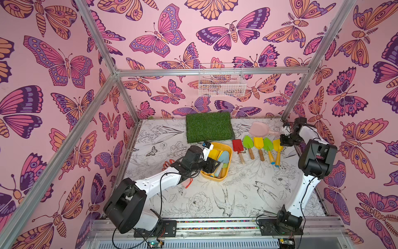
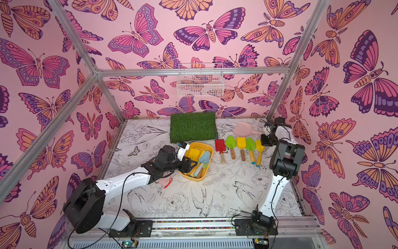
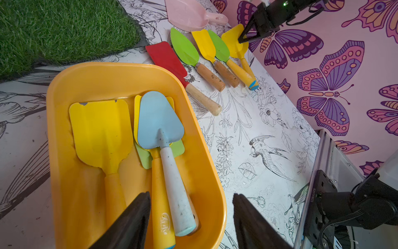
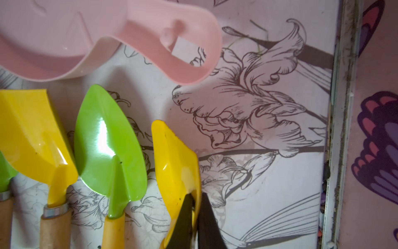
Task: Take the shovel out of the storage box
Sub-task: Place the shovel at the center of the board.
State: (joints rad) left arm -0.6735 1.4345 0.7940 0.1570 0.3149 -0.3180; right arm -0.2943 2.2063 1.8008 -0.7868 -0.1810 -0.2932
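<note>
The left gripper [image 3: 191, 195] hangs over the near end of the storage box [image 3: 50, 133], jaws spread, gripping nothing. In the box a blue shovel [image 3: 159, 120] lies on top, with a broad yellow shovel [image 3: 101, 131] beside it. Right of the box lies a row of shovels [image 1: 258, 143]. The right gripper [image 4: 196, 195] pinches the blade of the outermost yellow shovel [image 4: 172, 155]. Beyond the box sits a grass mat [image 1: 209, 126].
</note>
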